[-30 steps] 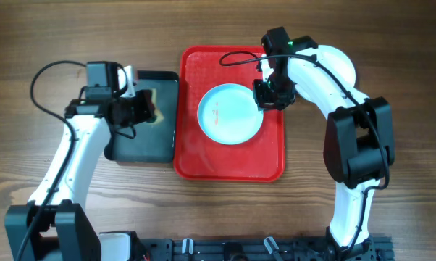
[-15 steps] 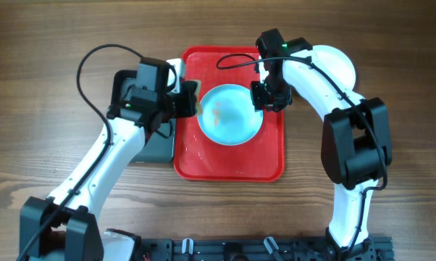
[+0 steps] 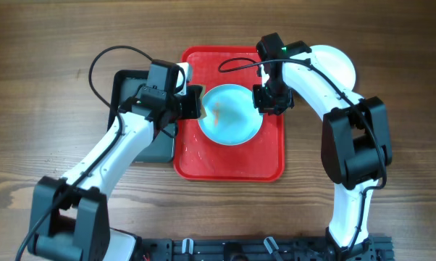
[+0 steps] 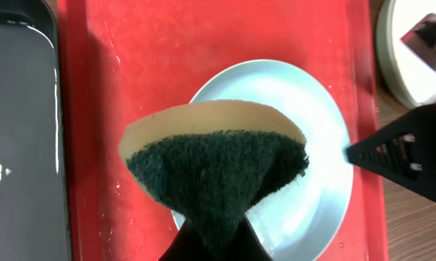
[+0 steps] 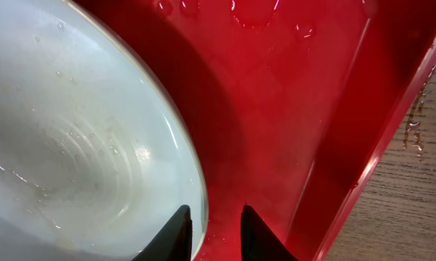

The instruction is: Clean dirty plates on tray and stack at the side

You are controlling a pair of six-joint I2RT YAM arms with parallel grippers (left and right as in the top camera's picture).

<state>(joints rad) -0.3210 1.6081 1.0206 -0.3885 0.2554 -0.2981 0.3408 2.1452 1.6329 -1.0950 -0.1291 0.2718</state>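
One pale light-blue plate (image 3: 231, 116) with orange smears lies in the middle of the red tray (image 3: 229, 163). My left gripper (image 3: 183, 103) is shut on a yellow-and-green sponge (image 4: 218, 163), held just above the plate's left part (image 4: 312, 130). My right gripper (image 3: 266, 100) stands at the plate's right rim. In the right wrist view its jaws (image 5: 212, 226) straddle the rim of the plate (image 5: 73, 130), one finger inside and one over the tray (image 5: 290, 109). A white plate (image 3: 341, 64) sits on the table right of the tray, partly hidden by the right arm.
A smaller black tray (image 3: 135, 141) holding water lies against the red tray's left side. The red tray's floor is wet with droplets. Bare wooden table (image 3: 392, 43) surrounds both trays. Cables loop above each arm.
My left arm has swung right from over the black tray, carrying the sponge to the plate's left rim. My right gripper has stayed at the plate's right rim.
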